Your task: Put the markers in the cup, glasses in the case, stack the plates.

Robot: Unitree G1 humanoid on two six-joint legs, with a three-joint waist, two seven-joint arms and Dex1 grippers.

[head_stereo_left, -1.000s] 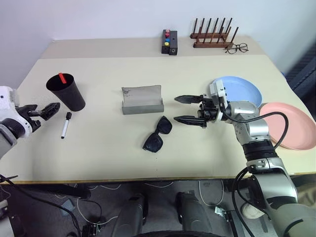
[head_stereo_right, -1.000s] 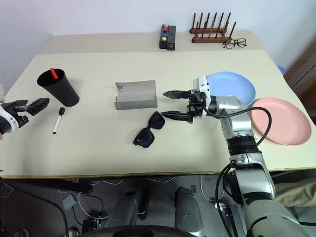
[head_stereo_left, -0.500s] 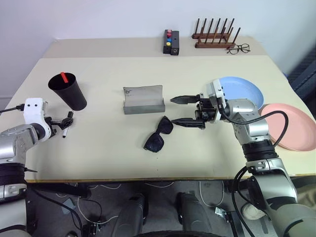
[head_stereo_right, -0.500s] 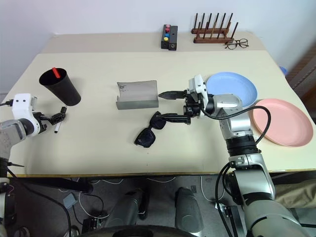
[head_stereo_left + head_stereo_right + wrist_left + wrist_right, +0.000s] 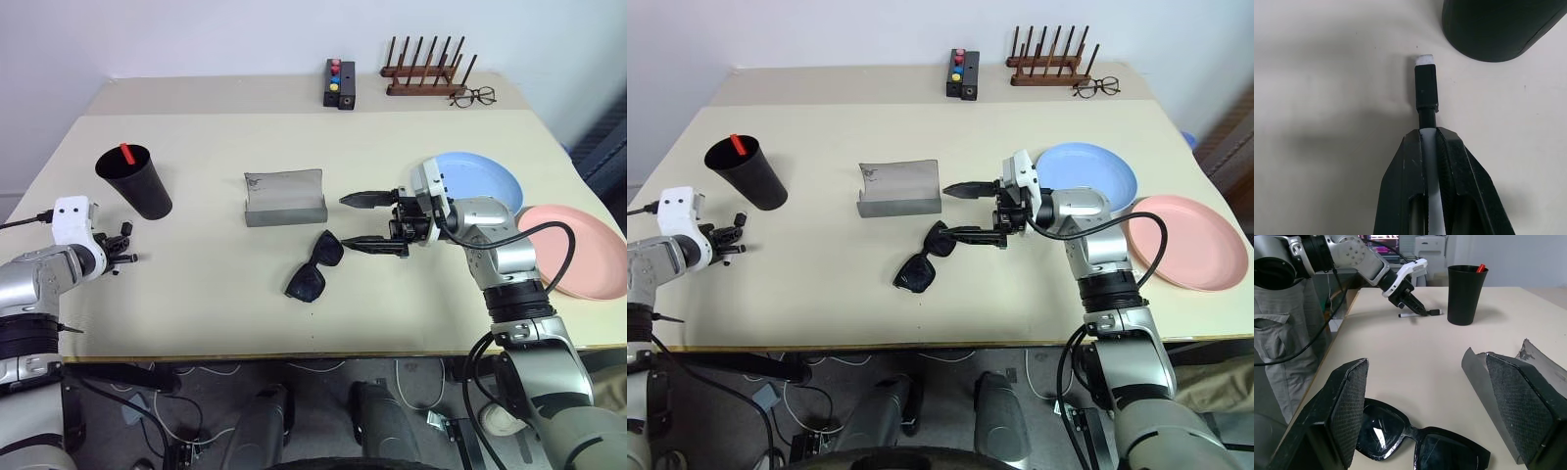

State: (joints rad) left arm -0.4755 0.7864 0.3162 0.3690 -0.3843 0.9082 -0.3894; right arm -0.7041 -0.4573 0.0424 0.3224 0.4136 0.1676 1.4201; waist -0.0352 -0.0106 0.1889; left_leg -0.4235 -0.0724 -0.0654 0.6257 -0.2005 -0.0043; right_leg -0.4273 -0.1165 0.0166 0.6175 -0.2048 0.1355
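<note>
Progress is partial. One red-capped marker (image 5: pixel 124 154) is already stood in the cup (image 5: pixel 134 182); a second, white-bodied marker (image 5: pixel 1426 100) is pinched in the closed left end effector (image 5: pixel 1429 143), low over the bench (image 5: pixel 196 284) just beside the cup, not yet carried over the rim. The glasses (image 5: pixel 313 266) are left lying on the bench in front of the open case (image 5: pixel 284 199), apart from it. The right end effector (image 5: pixel 374 222) is held wide open and empty just above them. The blue plate (image 5: pixel 480 176) and pink plate (image 5: pixel 583 257) are seen side by side, unstacked.
</note>
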